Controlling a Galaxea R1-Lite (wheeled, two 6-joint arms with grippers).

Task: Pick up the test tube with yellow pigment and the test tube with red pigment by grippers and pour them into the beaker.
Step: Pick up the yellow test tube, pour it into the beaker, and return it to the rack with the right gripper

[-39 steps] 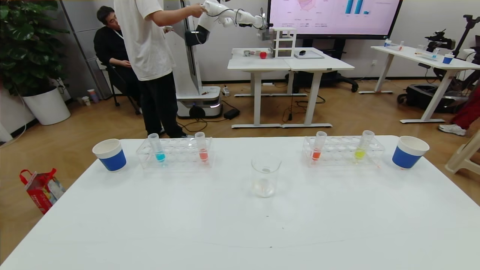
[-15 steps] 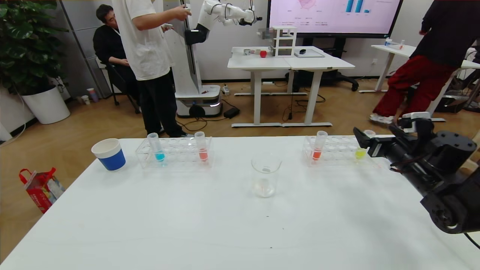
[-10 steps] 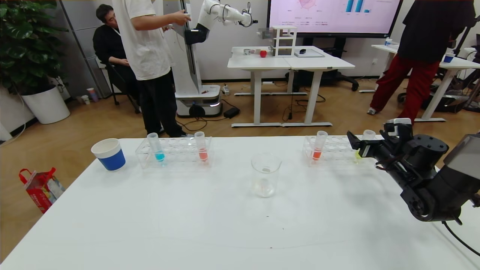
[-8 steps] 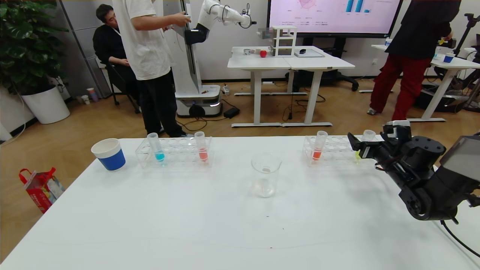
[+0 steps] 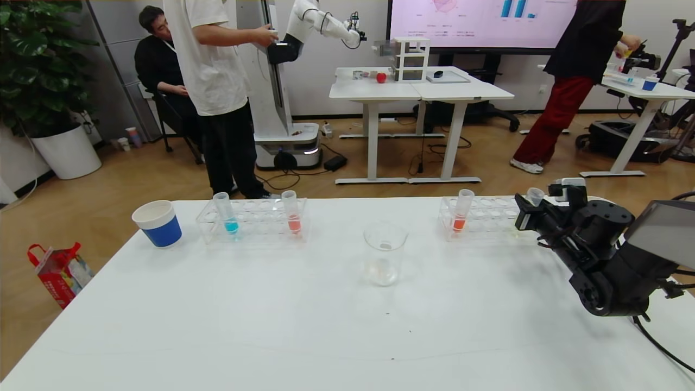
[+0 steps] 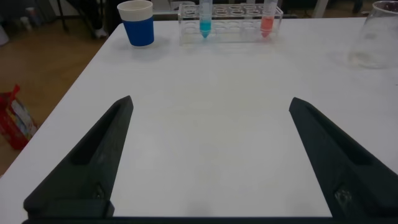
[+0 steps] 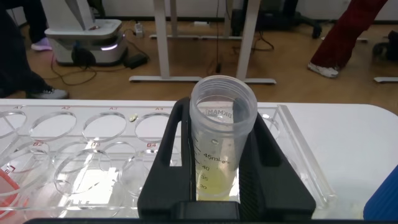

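1. Black and stretched out level, the right gripper reaches toward the table's far right edge; its fingers clamp the test tube with yellow pigment.
2. That tube stands upright in the right rack, yellow liquid at its bottom.
3. Near the far edge's middle stands the beaker.
4. The left gripper hangs wide apart over the near left.
5. The test tube with red pigment stands in the left rack.

The test tube with yellow pigment stands upright in its rack. The test tube with red pigment stands racked. The empty clear beaker sits mid-table.
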